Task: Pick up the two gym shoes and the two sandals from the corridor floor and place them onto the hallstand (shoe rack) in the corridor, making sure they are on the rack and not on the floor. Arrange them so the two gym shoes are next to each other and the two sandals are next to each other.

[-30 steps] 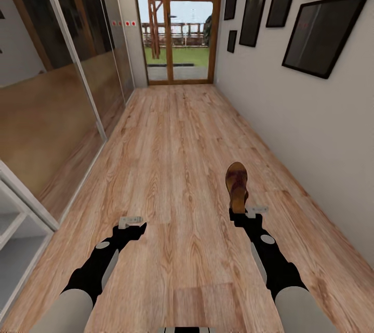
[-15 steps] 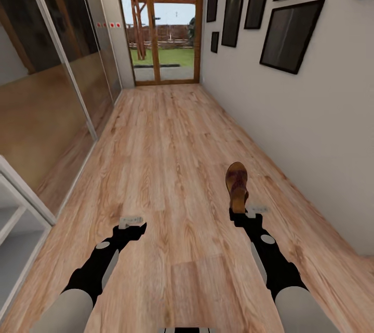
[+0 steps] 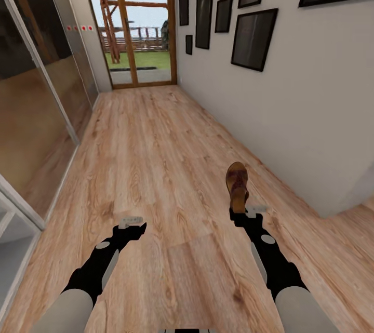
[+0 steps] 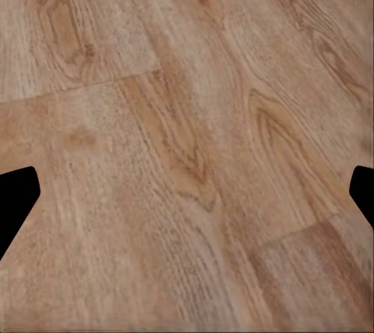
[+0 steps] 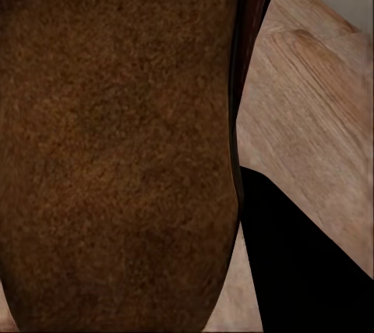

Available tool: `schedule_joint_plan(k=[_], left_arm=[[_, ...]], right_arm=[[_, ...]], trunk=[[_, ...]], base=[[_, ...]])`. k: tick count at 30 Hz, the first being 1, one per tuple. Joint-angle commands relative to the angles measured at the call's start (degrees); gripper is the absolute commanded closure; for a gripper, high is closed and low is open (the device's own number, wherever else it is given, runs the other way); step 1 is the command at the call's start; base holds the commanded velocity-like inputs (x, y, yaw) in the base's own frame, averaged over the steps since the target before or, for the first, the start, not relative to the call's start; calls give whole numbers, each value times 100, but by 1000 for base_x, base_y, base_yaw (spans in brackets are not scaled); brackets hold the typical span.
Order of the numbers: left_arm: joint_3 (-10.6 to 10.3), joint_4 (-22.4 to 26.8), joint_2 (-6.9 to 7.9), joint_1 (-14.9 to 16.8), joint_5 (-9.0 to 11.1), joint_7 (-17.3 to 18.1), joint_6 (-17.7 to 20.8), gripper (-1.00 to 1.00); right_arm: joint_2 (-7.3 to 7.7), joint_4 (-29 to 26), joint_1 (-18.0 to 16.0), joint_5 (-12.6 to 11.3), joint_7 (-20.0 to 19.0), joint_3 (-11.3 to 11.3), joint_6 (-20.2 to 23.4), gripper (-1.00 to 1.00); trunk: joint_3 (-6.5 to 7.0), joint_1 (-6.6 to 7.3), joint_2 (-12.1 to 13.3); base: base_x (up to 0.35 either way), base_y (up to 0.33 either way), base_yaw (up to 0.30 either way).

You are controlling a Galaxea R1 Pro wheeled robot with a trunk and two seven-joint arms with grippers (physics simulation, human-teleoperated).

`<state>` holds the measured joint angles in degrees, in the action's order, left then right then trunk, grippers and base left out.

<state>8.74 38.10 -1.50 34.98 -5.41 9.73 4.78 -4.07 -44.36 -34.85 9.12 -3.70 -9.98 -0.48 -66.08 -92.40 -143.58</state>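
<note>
My right gripper (image 3: 240,212) is shut on the heel end of a dark brown sandal (image 3: 237,183), which sticks out forward above the wood-plank corridor floor (image 3: 156,156). In the right wrist view the sandal's brown sole (image 5: 117,138) is close up, with one black finger (image 5: 296,263) beside it. My left gripper (image 3: 132,224) hovers over bare floor, open, holding nothing; the left wrist view has its two black fingertips (image 4: 15,200) wide apart at the frame's edges over the planks (image 4: 187,146). The gym shoes, the other sandal and the hallstand are out of view.
A white wall (image 3: 291,115) with several dark framed pictures (image 3: 254,37) runs along the right and ends at a corner (image 3: 324,213). Glass sliding panels (image 3: 31,115) line the left. A glazed wooden door (image 3: 137,26) closes the far end.
The whole picture has swung: the door has shifted left and the right wall's corner has come into view, so the camera turned right. Both arms and the held sandal keep their places.
</note>
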Motion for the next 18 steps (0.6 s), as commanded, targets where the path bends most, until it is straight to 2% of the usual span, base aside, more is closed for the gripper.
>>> schedule_joint_plan(k=[1,18], left_arm=[[48,15,-8,0,-57,55,31,-100],[49,22,-7,0,-57,55,34,-100]], right_arm=[[-9,-2,-5,46,-34,-38,-4,100],[-6,-2,-5,46,-34,-39,-4,100]], trunk=[[0,3,-2],[81,3,-2]], base=[[-96,82,-278],[-13,11,-278]])
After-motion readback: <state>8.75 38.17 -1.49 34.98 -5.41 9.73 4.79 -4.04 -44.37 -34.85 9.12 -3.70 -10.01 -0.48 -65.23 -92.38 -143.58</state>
